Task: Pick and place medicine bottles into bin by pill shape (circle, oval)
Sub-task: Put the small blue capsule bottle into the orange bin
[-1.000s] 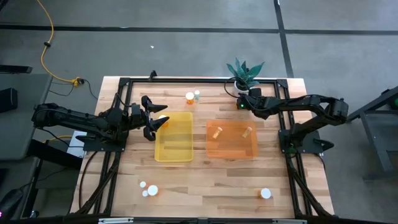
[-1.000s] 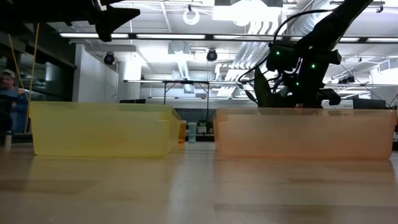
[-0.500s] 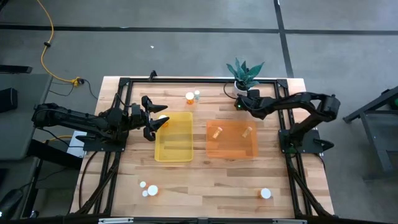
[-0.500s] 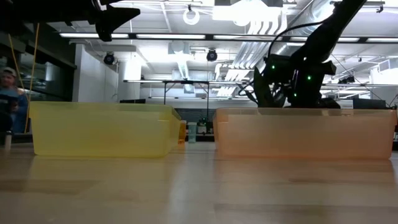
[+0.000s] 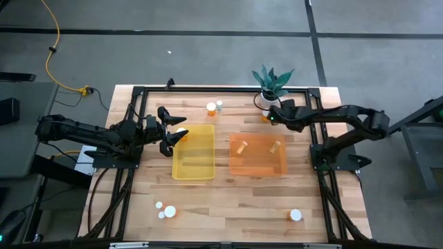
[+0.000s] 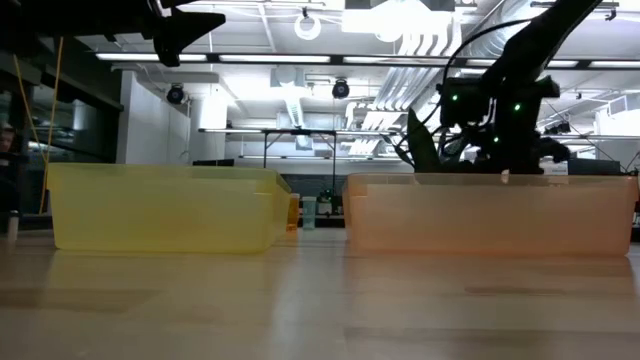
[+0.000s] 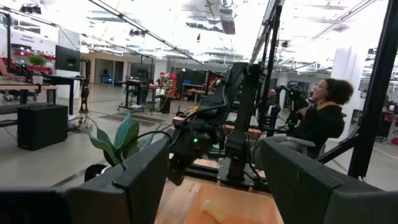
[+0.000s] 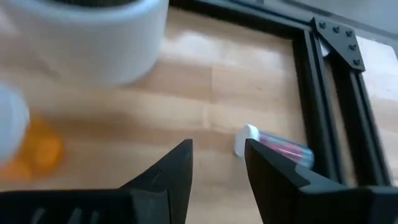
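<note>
Both arms reach inward, left fingers spread, right fingers parted near a clear bottle.

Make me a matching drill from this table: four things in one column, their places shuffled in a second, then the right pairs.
Things:
1. yellow bin
2. orange bin
3. plant pot
4. left gripper

Places:
A. far edge of the table, beside the right gripper
B. holds two bottles lying down
C. at the yellow bin's left rim
D. between the left gripper and the orange bin

Pairs: 1-D, 2-B, 3-A, 4-C
</note>
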